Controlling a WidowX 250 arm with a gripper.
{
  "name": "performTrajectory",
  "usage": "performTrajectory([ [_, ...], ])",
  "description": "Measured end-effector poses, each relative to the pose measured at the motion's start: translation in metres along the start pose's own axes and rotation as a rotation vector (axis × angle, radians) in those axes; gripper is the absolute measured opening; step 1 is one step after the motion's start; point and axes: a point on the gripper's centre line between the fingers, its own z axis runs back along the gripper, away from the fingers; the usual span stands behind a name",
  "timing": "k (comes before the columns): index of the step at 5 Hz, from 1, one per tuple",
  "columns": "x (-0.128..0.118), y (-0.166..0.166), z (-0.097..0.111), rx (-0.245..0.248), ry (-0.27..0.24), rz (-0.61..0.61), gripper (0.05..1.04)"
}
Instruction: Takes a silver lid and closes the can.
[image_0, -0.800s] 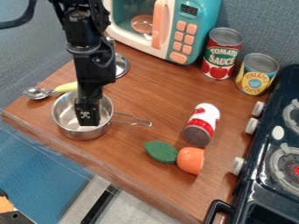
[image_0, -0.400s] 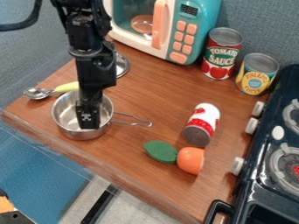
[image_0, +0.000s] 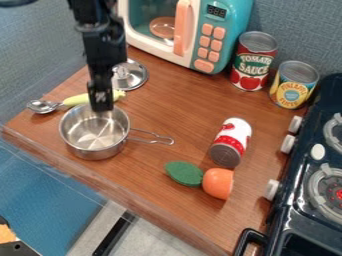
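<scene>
The top edge is cutting off the arm (image_0: 103, 47) and microwave (image_0: 230, 25), the right edge the stove (image_0: 294, 220); the pincer (image_0: 101, 106) is hiding part of the pot (image_0: 92, 149).

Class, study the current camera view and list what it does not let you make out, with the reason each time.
In the camera view:
- Pot: part of its far rim, behind the gripper.
- Silver lid: its upper left edge, behind the arm.
- Microwave: its top, cut off by the top edge.
- Stove: its right side, cut off by the right edge.
</scene>
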Motion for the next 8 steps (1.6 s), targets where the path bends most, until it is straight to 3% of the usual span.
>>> performTrajectory([
  [1, 0.002, 0.037, 0.002, -0.001, -0.014, 0.075, 0.999],
  [3, 0.005, 0.086, -0.014, -0.072, 0.078, -0.082, 0.999],
  [4, 0.012, 0.102, -0.024, -0.121, 0.069, -0.249, 0.999],
  [5, 0.016, 0.114, -0.033, -0.134, 0.061, -0.307, 0.999],
  [6, 0.017, 0.123, -0.047, -0.125, 0.080, -0.324, 0.999],
  [8, 0.026, 0.134, -0.051, -0.028, 0.086, -0.348, 0.999],
])
